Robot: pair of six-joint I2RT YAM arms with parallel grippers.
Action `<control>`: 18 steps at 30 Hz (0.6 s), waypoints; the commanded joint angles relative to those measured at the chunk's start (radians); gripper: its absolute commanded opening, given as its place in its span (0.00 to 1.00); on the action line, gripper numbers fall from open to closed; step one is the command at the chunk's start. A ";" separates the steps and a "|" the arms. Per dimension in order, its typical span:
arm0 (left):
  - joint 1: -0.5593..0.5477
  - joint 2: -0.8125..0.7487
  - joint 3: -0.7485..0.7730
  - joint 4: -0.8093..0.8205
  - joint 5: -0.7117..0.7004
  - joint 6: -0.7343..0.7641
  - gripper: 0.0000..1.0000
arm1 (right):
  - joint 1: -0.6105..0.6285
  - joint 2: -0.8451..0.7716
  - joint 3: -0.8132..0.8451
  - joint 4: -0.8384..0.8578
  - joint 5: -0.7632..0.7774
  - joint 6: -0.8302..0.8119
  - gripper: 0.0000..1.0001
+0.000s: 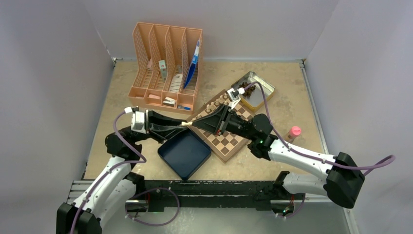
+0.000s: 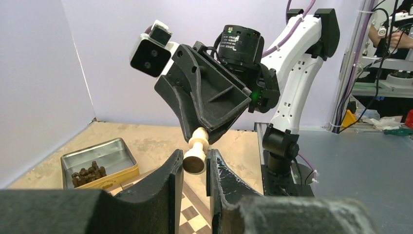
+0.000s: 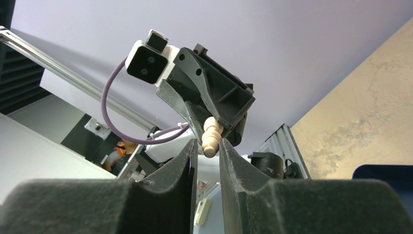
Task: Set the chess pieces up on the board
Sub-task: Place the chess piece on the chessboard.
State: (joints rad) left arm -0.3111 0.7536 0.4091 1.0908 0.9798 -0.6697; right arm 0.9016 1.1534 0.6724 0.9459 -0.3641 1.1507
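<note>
No readable text anywhere

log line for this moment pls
phase: handover | left gripper: shut on chess piece | right gripper: part open around chess piece | piece: midair

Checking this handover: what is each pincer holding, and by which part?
Left pincer grips one chess piece by its base; right pincer holds nothing yet, open around its head.

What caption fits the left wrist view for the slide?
Handover pose: left gripper grips one pale chess piece, right gripper still open around its opposite end, above the board.
</note>
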 commanded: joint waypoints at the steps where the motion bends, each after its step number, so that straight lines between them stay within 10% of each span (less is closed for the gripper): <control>1: -0.003 0.013 -0.005 0.022 -0.018 0.013 0.00 | -0.002 -0.021 0.003 0.130 -0.011 0.028 0.24; 18: -0.003 0.020 -0.051 0.022 -0.001 0.042 0.00 | -0.002 0.034 0.034 0.081 -0.024 0.001 0.20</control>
State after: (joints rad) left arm -0.3145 0.7605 0.3695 1.0889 0.9764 -0.6430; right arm 0.8955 1.1702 0.6563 0.9558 -0.3580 1.1526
